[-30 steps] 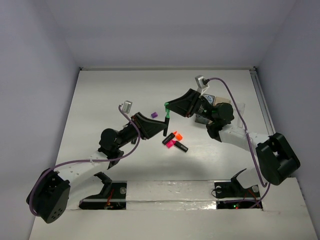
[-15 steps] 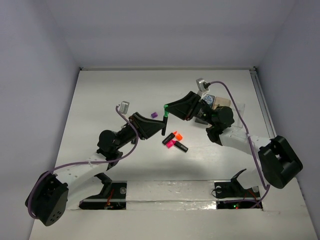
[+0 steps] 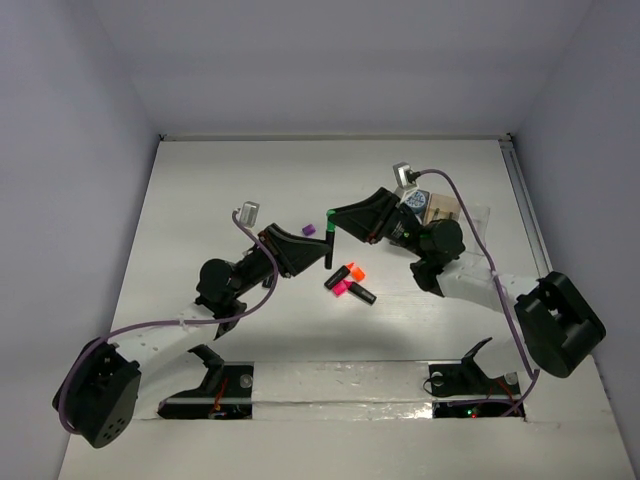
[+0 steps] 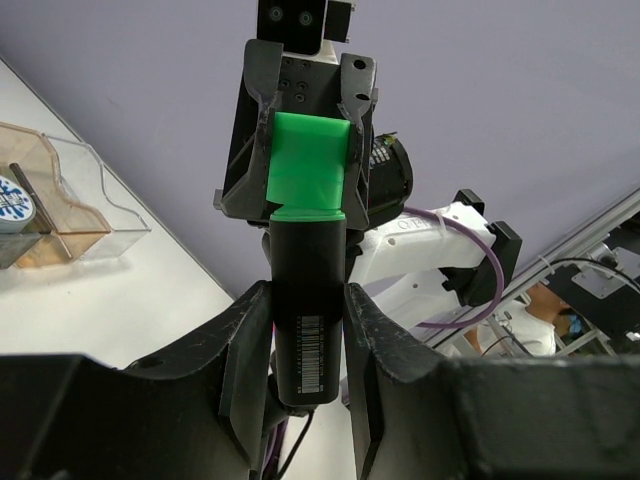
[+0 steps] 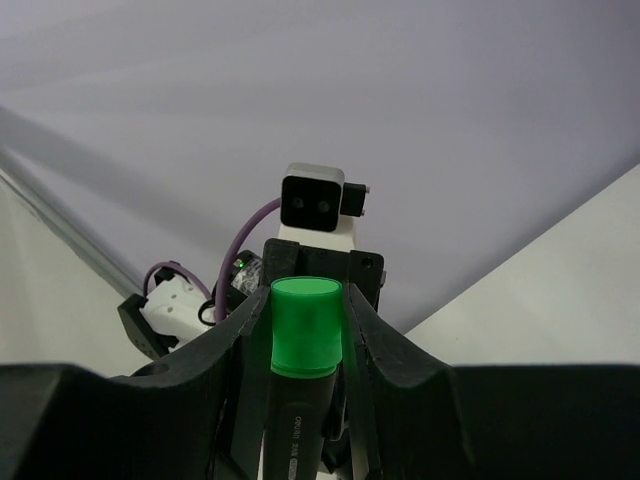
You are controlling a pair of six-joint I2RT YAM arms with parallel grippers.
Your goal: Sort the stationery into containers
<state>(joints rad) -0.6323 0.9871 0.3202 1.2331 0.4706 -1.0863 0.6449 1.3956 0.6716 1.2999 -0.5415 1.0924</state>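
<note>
One highlighter (image 3: pixel 328 245) is held above the middle of the table (image 3: pixel 200 200), gripped at both ends. The left gripper (image 4: pixel 306 340) is clamped on its black body, and the right gripper (image 5: pixel 305 345) on its green cap (image 4: pixel 310 160). An orange highlighter (image 3: pixel 345 274) and a pink highlighter (image 3: pixel 355 292) lie uncapped together just beside it. A loose purple cap (image 3: pixel 308 229) lies near, and the clear box (image 3: pixel 450 208) sits to the right.

A flat white table (image 3: pixel 230 180) fills the floor of the scene, closed in on 3 sides by plain pale lavender walls (image 3: pixel 330 60). A thin pale rail (image 3: pixel 522 190) runs along the table's right edge. A raised white ledge (image 3: pixel 340 378) crosses its near side. In the left wrist view, a grey metal frame bar (image 4: pixel 600 222) and thin black cables (image 4: pixel 590 265) show at the right, past the wall's edge.
</note>
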